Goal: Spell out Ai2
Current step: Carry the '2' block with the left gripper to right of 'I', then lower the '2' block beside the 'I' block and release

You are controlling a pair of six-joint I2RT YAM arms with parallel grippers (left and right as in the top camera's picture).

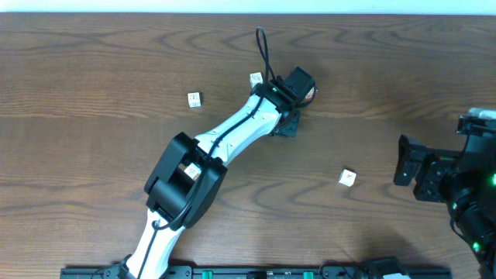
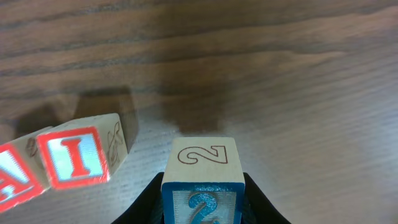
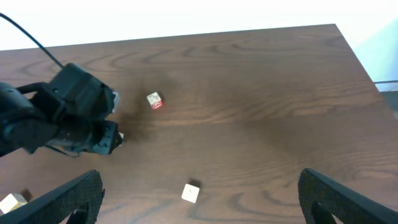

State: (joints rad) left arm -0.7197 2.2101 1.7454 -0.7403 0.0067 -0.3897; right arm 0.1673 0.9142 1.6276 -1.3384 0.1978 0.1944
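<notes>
My left gripper [image 2: 202, 208] is shut on a wooden block with a blue 2 [image 2: 202, 158] and holds it just above the table surface. Just to its left lie a red I block [image 2: 78, 155] and a red A block [image 2: 12, 177], touching each other; the A is cut off by the frame edge. In the overhead view the left gripper [image 1: 288, 120] is at the upper middle, and its wrist hides the 2 block and most of the A and I blocks. My right gripper [image 3: 202, 205] is open and empty at the right [image 1: 407, 164].
Loose pale blocks lie on the wooden table: one upper left of centre [image 1: 194, 99], one next to the left wrist [image 1: 256, 78], and one right of centre [image 1: 347, 177], which lies to the left of the right gripper [image 3: 190, 193]. Another block with red shows in the right wrist view [image 3: 154, 101].
</notes>
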